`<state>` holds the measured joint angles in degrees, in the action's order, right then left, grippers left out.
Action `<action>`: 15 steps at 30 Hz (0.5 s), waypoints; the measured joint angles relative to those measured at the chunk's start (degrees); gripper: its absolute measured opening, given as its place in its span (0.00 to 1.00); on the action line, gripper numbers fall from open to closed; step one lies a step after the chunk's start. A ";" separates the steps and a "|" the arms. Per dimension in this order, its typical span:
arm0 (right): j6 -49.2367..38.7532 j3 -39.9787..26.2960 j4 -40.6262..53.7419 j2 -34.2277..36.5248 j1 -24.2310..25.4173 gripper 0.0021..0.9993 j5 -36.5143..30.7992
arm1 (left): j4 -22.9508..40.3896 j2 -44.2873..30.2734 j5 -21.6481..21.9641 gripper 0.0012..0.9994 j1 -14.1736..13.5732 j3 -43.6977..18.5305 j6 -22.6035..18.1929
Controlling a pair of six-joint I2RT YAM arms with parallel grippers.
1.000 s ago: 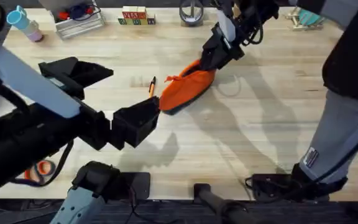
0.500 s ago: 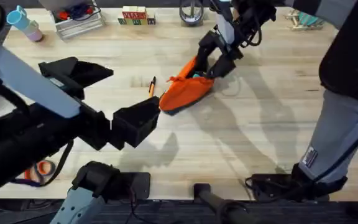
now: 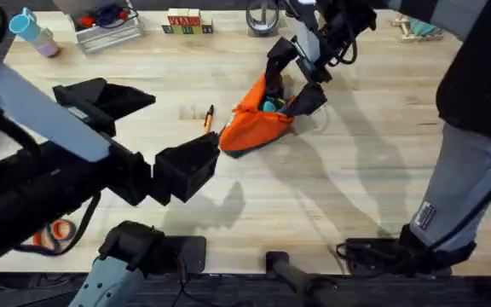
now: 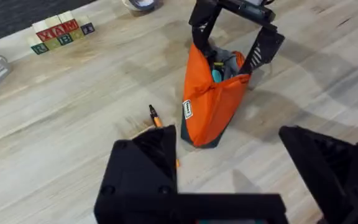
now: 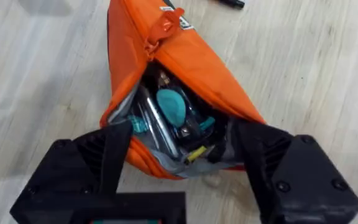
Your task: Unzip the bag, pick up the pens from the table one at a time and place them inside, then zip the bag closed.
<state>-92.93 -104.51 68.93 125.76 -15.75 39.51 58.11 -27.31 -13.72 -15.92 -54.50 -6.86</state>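
Orange bag (image 3: 258,119) sits on the tabletop (image 3: 331,188) a bit back of centre, long axis running diag., zip partly undone at its far/right end. R gripper (image 3: 295,78) is over that open end w/ jaws spread wide, one finger each side of the mouth; can't tell if the fingertips actually touch the fabric. In the right wrist view the bag (image 5: 179,93) gapes between the two black fingers (image 5: 92,155): inside are several pens/markers, a teal rounded item (image 5: 171,106) and a yellow-tipped one, packed close. Orange zip pull (image 5: 165,22) sits at the still-closed end, away from the jaws. Left wrist view shows the bag (image 4: 213,99) standing up w/ dark underside at its base and a small label on the near end. One pen (image 3: 209,118), thin orange w/ black end, lies flat on the tabletop just left of the bag's near end, apart from it; also seen at (image 4: 156,118). L gripper (image 3: 156,136) hovers low-left of the pen, jaws wide open, holding nothing, well short of bag. Along the back edge: letter blocks (image 3: 184,21), a tape roll (image 3: 262,17), a blue-capped bottle (image 3: 32,32).
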 joint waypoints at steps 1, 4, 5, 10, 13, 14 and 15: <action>0.20 0.00 0.00 0.00 0.00 1.00 0.00 | -0.01 0.00 -0.02 1.00 0.00 0.00 0.01; 1.55 0.00 0.00 0.01 0.00 1.00 0.34 | 0.01 0.00 0.00 1.00 0.00 0.00 -0.02; 2.11 0.00 0.00 -0.01 0.00 1.00 0.42 | 0.00 0.00 0.00 1.00 0.00 0.00 -0.02; 4.09 0.00 0.11 -0.06 0.00 1.00 0.67 | 0.01 0.00 0.00 1.00 0.00 0.00 -0.02; 4.49 0.00 0.27 -0.19 0.00 1.00 0.66 | 0.02 0.00 0.00 1.00 0.00 0.00 -0.01; 4.65 0.00 0.35 -0.22 0.00 1.00 0.68 | 0.00 0.00 0.00 1.00 0.00 0.00 0.00; 4.68 0.00 0.44 -0.23 -0.11 1.00 0.68 | 0.00 0.00 0.00 1.00 0.00 0.00 -0.01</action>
<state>-88.25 -104.51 69.37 125.53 -15.86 40.18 58.11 -27.31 -13.72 -15.92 -54.50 -6.87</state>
